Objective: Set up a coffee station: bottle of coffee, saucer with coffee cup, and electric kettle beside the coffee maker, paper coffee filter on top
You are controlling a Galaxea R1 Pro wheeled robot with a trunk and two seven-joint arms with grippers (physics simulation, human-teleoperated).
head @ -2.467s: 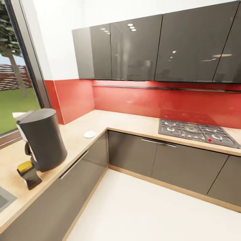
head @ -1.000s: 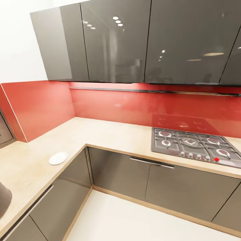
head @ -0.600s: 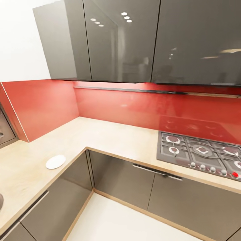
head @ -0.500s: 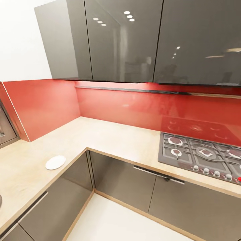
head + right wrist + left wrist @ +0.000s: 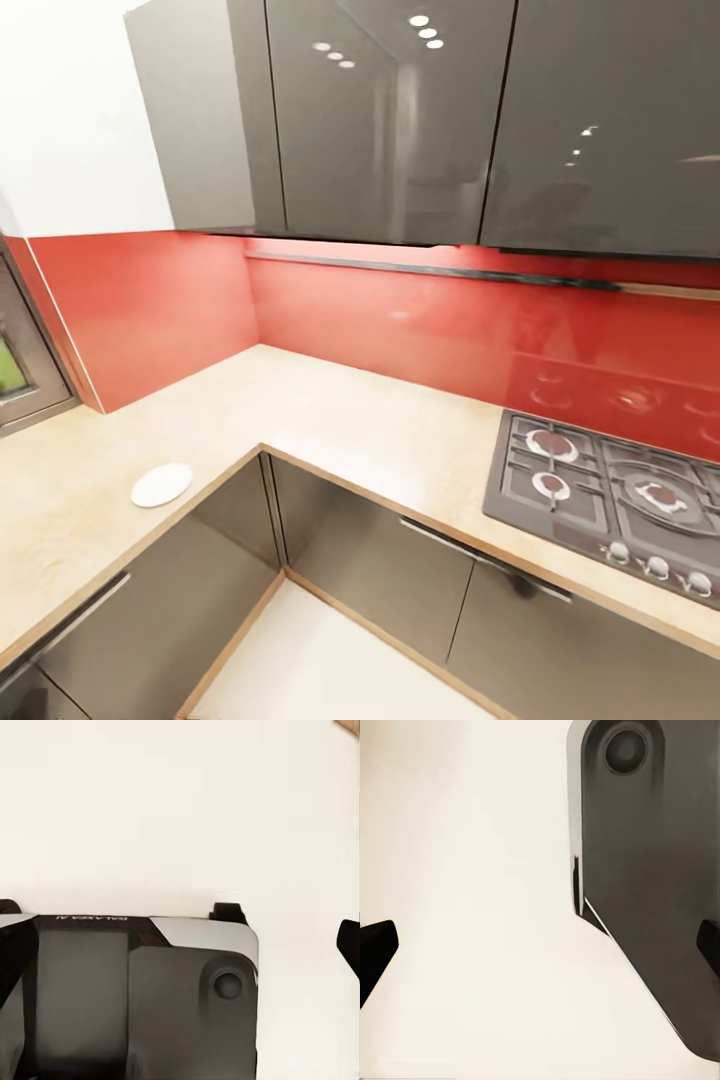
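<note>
Here, the saucer [image 5: 161,485] is lying flat on the countertop [image 5: 330,420] near its inner corner, well apart from the hob [image 5: 620,500], awaiting a cup. Both wrist cameras are pointing at pale floor; each gripper's [image 5: 540,949] [image 5: 180,945] dark fingertips are standing wide apart at the picture's edges, gripping nothing.

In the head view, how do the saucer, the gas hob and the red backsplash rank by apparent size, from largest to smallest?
1. The red backsplash, spanning both walls.
2. The gas hob, cut off at the picture's edge, so its full extent is unsure.
3. The saucer, clearly the smallest, lying on the kitchen countertop.
</note>
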